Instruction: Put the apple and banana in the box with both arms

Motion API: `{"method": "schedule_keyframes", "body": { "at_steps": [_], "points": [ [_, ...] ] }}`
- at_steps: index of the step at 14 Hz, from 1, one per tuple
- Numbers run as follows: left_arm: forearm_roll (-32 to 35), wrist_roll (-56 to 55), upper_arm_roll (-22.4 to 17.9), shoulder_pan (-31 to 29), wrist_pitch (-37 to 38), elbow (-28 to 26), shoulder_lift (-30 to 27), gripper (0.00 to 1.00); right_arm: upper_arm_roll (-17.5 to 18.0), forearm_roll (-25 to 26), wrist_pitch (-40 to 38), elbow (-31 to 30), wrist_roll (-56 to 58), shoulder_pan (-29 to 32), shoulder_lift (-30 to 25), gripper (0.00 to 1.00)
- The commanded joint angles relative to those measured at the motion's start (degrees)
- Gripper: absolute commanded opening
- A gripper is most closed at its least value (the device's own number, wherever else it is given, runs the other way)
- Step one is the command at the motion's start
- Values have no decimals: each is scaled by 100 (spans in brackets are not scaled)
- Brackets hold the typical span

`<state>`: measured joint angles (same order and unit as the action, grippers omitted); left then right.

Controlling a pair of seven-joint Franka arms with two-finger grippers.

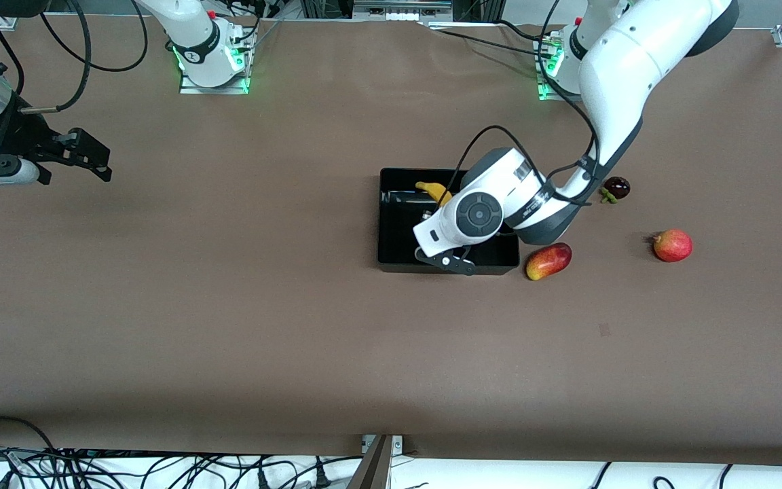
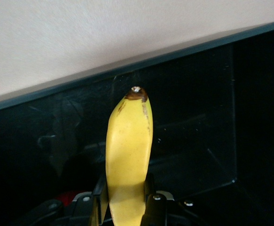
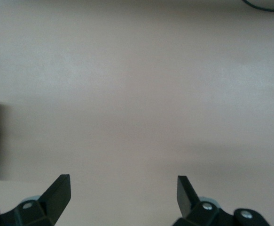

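Note:
My left gripper is above the black box, shut on the yellow banana. In the left wrist view the banana sticks out from between the fingers toward the box wall, dark tip first. The apple does not show in the front view; the left arm covers part of the box. A small red patch shows beside the left fingers, too little to name. My right gripper is open and empty over bare table at the right arm's end, as the right wrist view shows.
A red-and-yellow mango-like fruit lies just outside the box toward the left arm's end. A red-orange round fruit with a nub and a small dark fruit lie farther that way.

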<state>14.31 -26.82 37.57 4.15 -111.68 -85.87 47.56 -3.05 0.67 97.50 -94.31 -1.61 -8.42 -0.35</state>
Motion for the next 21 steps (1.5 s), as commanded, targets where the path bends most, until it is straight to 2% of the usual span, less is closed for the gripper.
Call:
{"method": "schedule_keyframes", "body": {
  "at_steps": [1, 2, 3, 5, 8, 11, 13, 15, 16, 17, 20, 21],
  "points": [
    [72, -148, -214, 331, -74, 44, 148, 2, 50, 30, -38, 106, -50, 60, 35, 100],
    [63, -166, -232, 350, -74, 62, 149, 27, 50, 30, -38, 106, -50, 60, 35, 100],
    [54, -166, -224, 298, -56, 71, 114, 99, 59, 30, -38, 106, -59, 60, 35, 100],
    [2, -174, -206, 210, 49, 176, -105, 100, 50, 30, -38, 106, -50, 60, 35, 100],
    [10, -166, -206, -237, 618, 491, -859, 100, 50, 30, -38, 106, -50, 60, 35, 100],
    [45, -87, -206, -712, 1671, 957, -1625, 100, 50, 30, -29, 106, -50, 60, 35, 100],
    [54, 0, -206, -906, 2375, 1404, -1758, 100, 51, 29, -29, 106, -50, 60, 35, 100],
    [-24, 970, -258, -1178, 2939, 1626, -1907, 100, 50, 30, -29, 106, -50, 60, 35, 100],
    [-16, 1542, -494, -1171, 2950, 1513, -2256, 100, 59, 21, -29, 106, -50, 60, 44, 100],
    [-173, 1940, -966, -1092, 2932, 1356, -2503, 100, 51, 29, -29, 106, -50, 60, 35, 100],
    [-1225, 2260, -2942, -215, 2644, 514, -3583, 100, 50, 21, -29, 106, -50, 60, 35, 100],
    [-1342, 2260, -3288, -38, 2468, -3, -3970, 100, 50, 21, -29, 106, -50, 60, 35, 100]
  ]
}}
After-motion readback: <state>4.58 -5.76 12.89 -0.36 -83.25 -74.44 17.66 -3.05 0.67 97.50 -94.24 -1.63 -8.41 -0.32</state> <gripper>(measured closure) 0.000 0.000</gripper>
